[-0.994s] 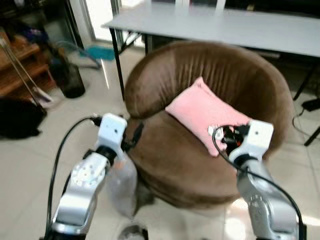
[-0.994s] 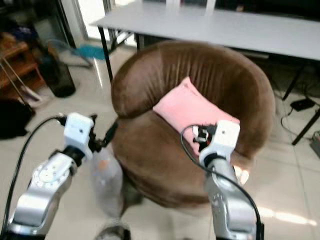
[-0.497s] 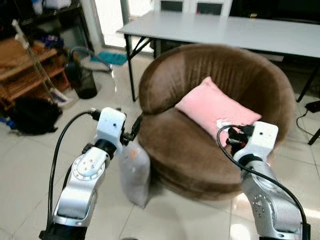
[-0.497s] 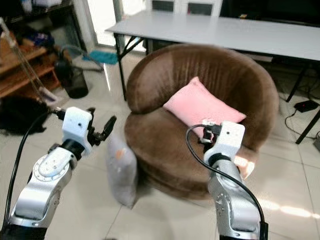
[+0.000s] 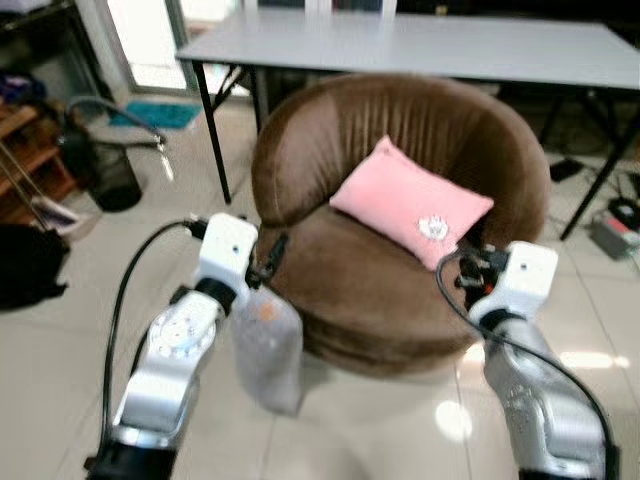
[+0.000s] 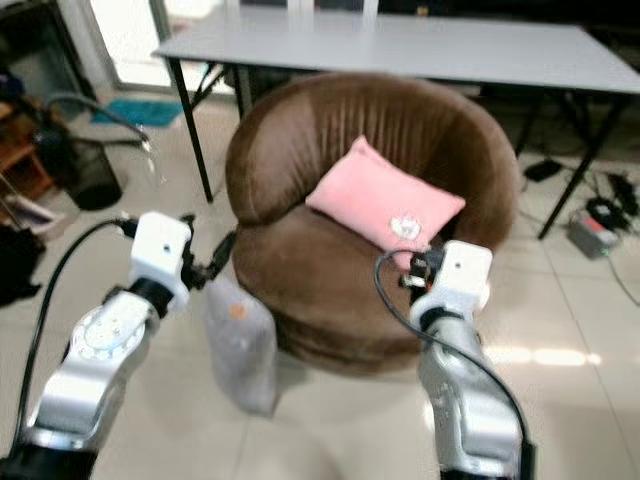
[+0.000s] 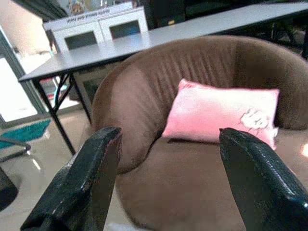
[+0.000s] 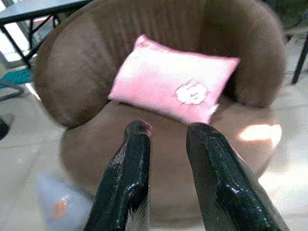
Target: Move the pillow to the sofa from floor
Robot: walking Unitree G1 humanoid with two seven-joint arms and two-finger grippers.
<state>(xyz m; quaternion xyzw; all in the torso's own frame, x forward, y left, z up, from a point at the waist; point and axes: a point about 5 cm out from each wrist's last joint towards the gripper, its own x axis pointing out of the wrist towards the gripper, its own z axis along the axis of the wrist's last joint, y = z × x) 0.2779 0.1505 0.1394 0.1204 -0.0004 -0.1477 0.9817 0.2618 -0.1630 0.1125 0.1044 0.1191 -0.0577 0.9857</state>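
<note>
Tiled floor (image 5: 60,350), round brown sofa chair (image 5: 400,300) ahead.
Left gripper (image 7: 166,187) spread wide, empty, above a grey pillow (image 5: 268,345) propped against the chair; right gripper (image 8: 166,159) nearly closed, empty; beyond, pink pillow (image 5: 410,200) on the seat.

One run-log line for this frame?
pink pillow on brown sofa | grey pillow on floor | left gripper open, empty
</note>
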